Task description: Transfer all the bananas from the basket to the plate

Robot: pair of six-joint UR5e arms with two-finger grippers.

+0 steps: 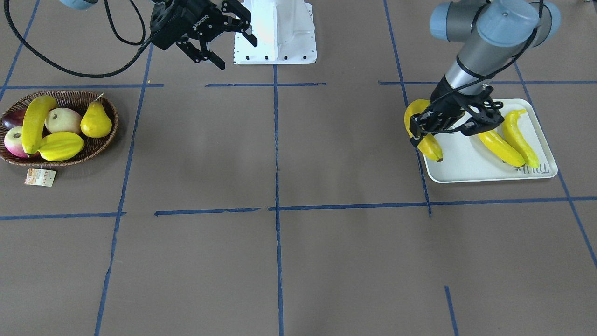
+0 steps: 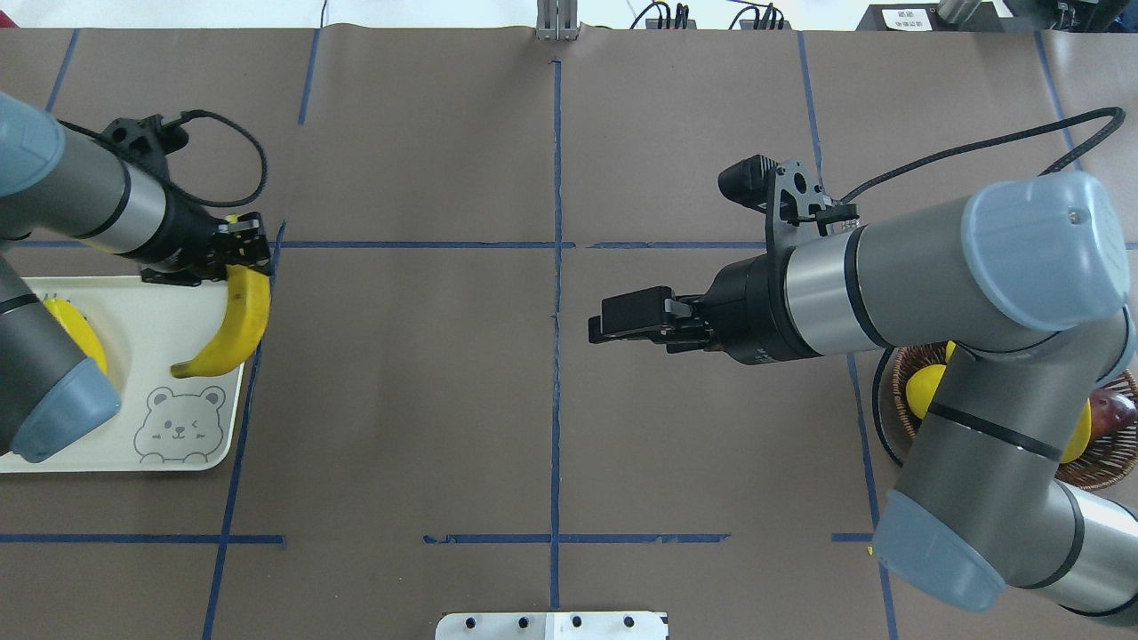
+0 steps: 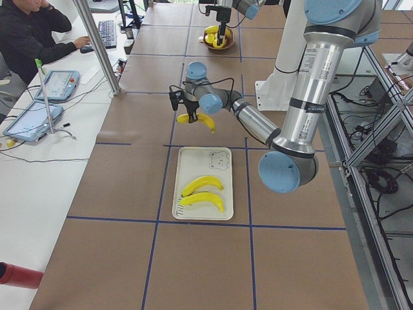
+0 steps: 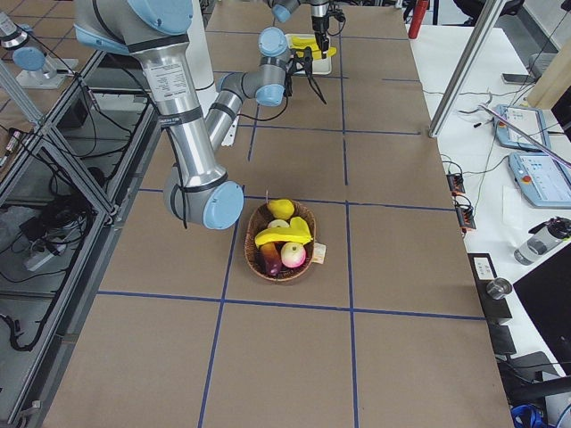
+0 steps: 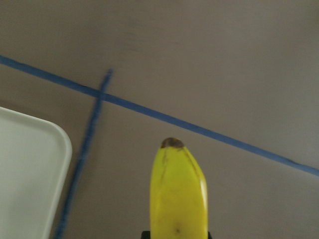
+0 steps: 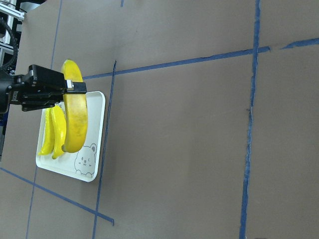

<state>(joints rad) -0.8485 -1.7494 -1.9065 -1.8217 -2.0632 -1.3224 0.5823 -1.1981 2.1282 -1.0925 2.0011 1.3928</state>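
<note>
Four bananas on the count in the front-facing view! Two plate bananas (image 1: 501,147) (image 1: 520,137) lie side by side on the plate (image 1: 466,161), at 3 o'clock on the surface (image 1: 326,140). The plate's lettering looks like "TAIJI", and overhead it shows one bear drawing (image 2: 182,425). The left hand (image 1: 422,133) is clenched on the held banana (image 1: 428,144), which hangs at the plate's 10 o'clock corner. At 9 o'clock the basket (image 1: 100,142) holds the basket banana (image 1: 33,122), one pear (image 1: 95,122), one starfruit (image 1: 60,145), two blushed round fruits (image 1: 63,120) (image 1: 14,140) and one dark fruit (image 1: 11,119). Its paper tag (image 1: 40,177) is too small to read. The right hand (image 1: 237,50), marked "ROBOTIQ", hangs released at 12 o'clock.
</note>
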